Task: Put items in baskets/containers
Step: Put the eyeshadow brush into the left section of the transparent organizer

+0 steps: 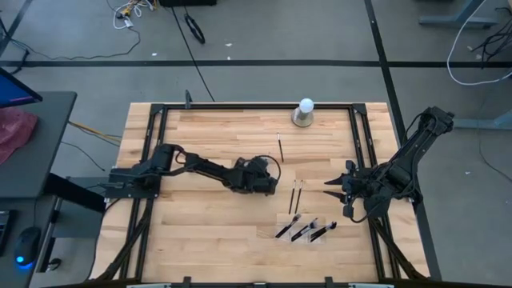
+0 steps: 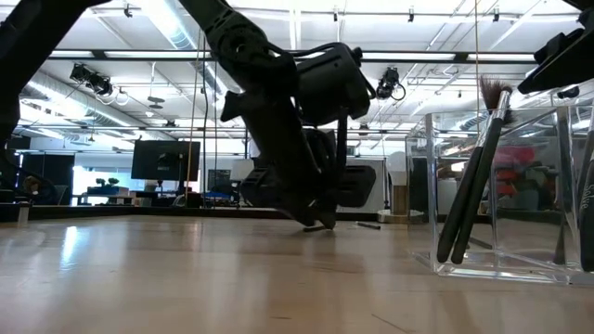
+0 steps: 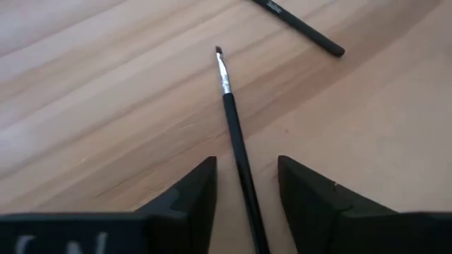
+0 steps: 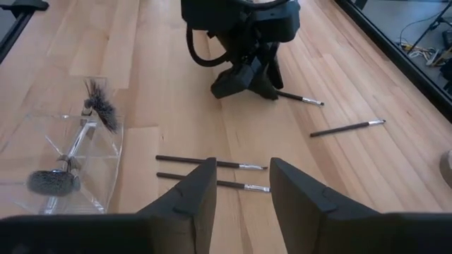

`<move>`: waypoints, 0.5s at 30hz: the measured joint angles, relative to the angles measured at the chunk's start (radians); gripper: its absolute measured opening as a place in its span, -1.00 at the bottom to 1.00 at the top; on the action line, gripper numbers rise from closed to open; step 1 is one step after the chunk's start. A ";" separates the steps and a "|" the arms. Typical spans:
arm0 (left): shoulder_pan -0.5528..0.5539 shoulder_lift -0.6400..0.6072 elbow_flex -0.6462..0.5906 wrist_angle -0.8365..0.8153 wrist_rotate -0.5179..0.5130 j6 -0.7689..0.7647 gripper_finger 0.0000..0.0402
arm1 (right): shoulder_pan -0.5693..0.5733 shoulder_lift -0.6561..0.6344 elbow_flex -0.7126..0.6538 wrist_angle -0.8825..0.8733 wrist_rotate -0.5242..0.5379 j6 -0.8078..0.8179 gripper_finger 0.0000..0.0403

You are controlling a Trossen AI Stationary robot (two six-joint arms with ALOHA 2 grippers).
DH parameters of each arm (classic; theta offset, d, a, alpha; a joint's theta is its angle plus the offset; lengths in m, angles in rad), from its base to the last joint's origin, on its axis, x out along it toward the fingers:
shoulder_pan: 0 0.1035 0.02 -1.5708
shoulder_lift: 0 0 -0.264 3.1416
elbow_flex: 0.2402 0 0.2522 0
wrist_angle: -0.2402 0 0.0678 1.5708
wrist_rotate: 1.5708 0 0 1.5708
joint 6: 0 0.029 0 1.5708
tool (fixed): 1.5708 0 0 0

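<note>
- I see a pale wood-plank table (image 1: pixel 216 232) on a black frame, standing on grey concrete floor with loose cables.
- Left gripper (image 3: pixel 246 185) is low at mid-table, fingers apart on either side of a slim brush (image 3: pixel 233 127) lying flat; not clamped.
- Right gripper (image 4: pixel 243 185) hovers at the right side, jaws parted, empty.
- Two brushes (image 4: pixel 212 173) lie parallel near the clear tray (image 4: pixel 106 169), which holds several brushes.
- Low view: open workshop, ceiling strip lights, monitors.
</note>
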 joint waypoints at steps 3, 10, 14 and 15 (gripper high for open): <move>-0.002 0.000 0.000 -0.007 0.048 0.027 -0.39 | 0.000 0.000 0.000 0.000 0.000 0.000 -0.33; -0.041 -0.001 0.001 -0.065 0.039 0.067 -0.79 | 0.000 0.000 0.000 0.000 -0.027 -0.002 -0.33; -0.064 -0.008 0.000 -0.104 0.031 0.077 -0.95 | 0.000 0.000 0.000 0.000 -0.027 -0.008 -0.33; -0.072 -0.012 0.000 -0.126 0.032 0.076 -0.95 | 0.000 0.000 0.000 0.000 -0.027 -0.008 -0.33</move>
